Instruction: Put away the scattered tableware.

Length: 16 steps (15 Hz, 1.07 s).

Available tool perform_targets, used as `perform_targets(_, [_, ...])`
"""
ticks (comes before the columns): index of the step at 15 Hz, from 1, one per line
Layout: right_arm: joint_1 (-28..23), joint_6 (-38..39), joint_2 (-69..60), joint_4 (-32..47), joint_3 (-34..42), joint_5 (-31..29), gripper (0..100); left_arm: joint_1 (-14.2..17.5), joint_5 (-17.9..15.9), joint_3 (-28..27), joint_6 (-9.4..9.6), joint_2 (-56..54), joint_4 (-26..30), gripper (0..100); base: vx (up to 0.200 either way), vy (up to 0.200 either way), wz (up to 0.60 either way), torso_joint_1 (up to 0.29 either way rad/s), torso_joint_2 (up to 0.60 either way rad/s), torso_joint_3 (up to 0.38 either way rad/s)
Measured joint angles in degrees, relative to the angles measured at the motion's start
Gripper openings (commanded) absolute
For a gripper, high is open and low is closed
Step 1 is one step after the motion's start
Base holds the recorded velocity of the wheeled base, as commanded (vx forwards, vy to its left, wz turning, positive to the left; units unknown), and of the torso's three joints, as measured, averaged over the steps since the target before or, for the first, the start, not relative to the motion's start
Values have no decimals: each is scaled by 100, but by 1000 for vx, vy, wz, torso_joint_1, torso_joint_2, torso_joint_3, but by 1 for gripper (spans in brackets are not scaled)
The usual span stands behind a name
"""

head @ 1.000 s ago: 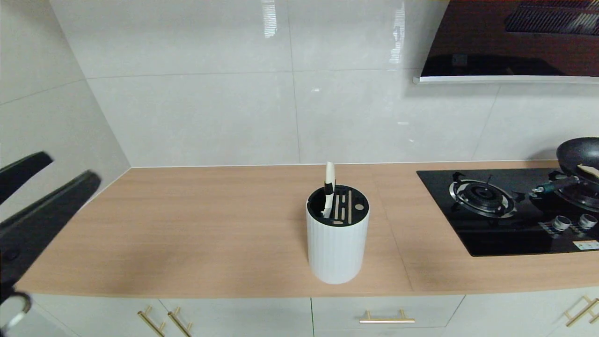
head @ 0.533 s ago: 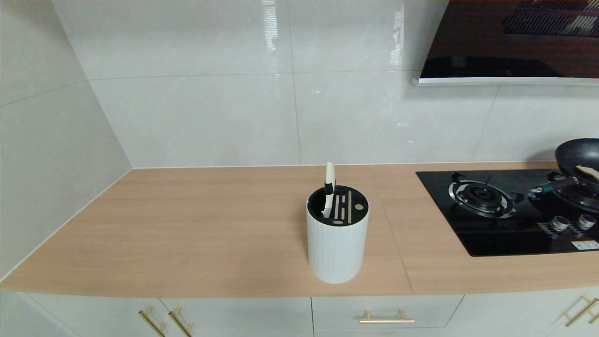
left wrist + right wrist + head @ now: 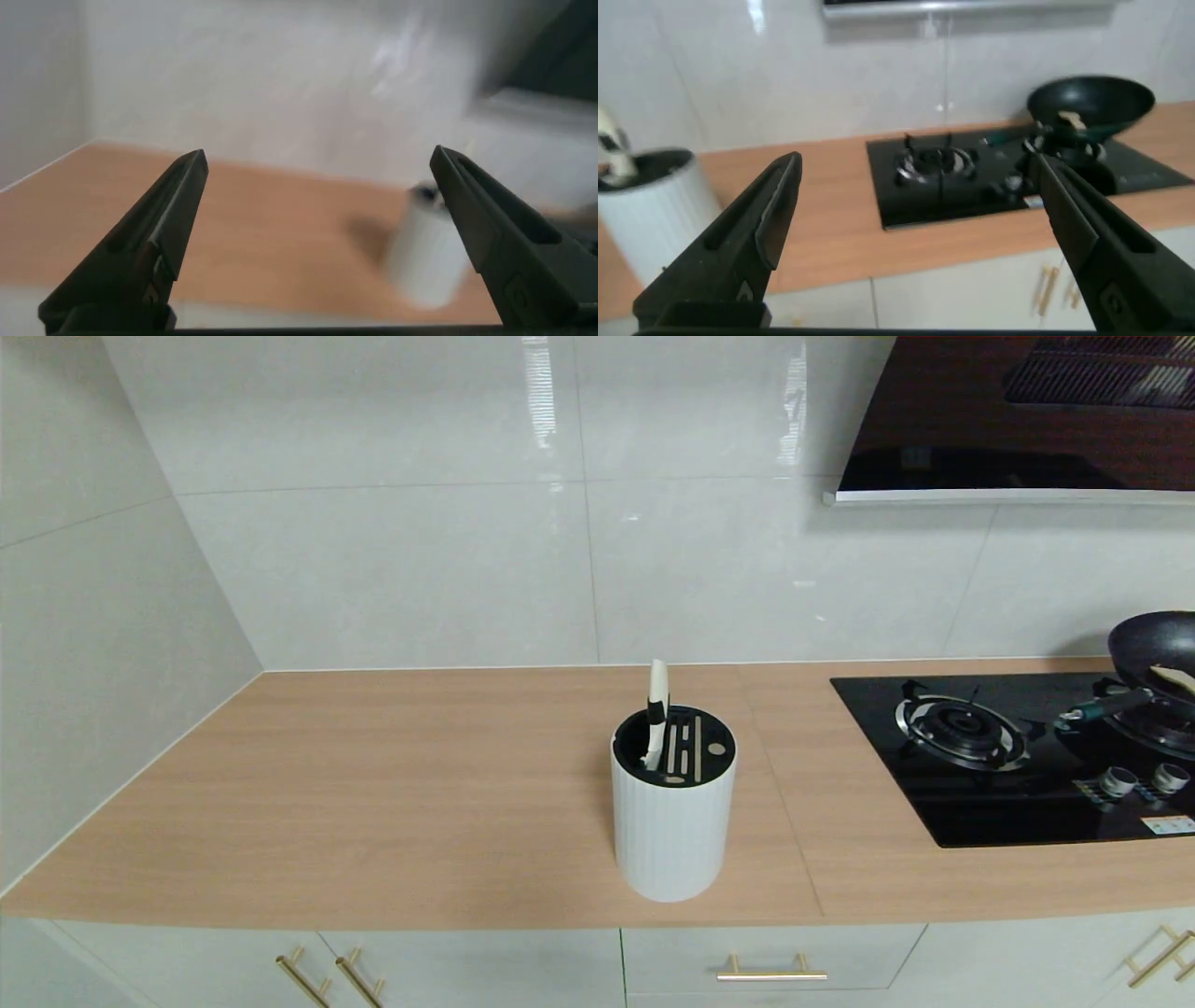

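Note:
A white ribbed holder (image 3: 672,821) with a black slotted top stands on the wooden counter (image 3: 392,793), near its front edge. A cream-handled utensil (image 3: 656,709) leans upright in its round opening. The holder shows blurred in the left wrist view (image 3: 428,250) and at the edge of the right wrist view (image 3: 649,219). My left gripper (image 3: 318,177) is open, held back from the counter with nothing between its fingers. My right gripper (image 3: 920,182) is also open and empty, off the counter's front edge.
A black gas hob (image 3: 1018,756) lies at the right with a dark frying pan (image 3: 1158,649) on its far burner. A range hood (image 3: 1018,420) hangs above it. Tiled walls close the back and left. Drawers with gold handles (image 3: 770,973) run below.
The left gripper, seen at the head view's left edge a second ago, has withdrawn out of that view. The holder and utensil have not moved.

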Motion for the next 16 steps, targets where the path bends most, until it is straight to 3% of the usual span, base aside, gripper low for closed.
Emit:
perform_targets(1, [-5, -99, -18, -461, 343, 38, 100, 5, 46, 297, 257, -17, 78, 100, 0, 0, 0, 0, 0, 0])
perform_targets(2, [-6, -183, -33, -875, 730, 266, 100, 10, 74, 490, 377, -30, 449, 100, 0, 0, 0, 0, 0, 0])
perform_targets(3, [-11, -200, -41, -851, 965, 523, 100, 13, 71, 581, 419, -35, 740, 100, 0, 0, 0, 0, 0, 0])
perform_targets(4, [-11, -180, -46, -541, 1095, 607, 100, 13, 68, 618, 452, -40, 678, 100, 0, 0, 0, 0, 0, 0])
perform_targets(9, [-9, -150, -55, -327, 1186, 1357, 100, 11, 60, 669, 405, -46, 686, 100, 0, 0, 0, 0, 0, 0])
perform_targets(12, [-9, 30, -55, -234, 1200, 922, 100, 13, 57, 669, 405, -46, 686, 100, 0, 0, 0, 0, 0, 0])
perform_targets(16, [-5, 167, -55, -108, 1200, 944, 100, 13, 57, 669, 405, -46, 686, 100, 0, 0, 0, 0, 0, 0])
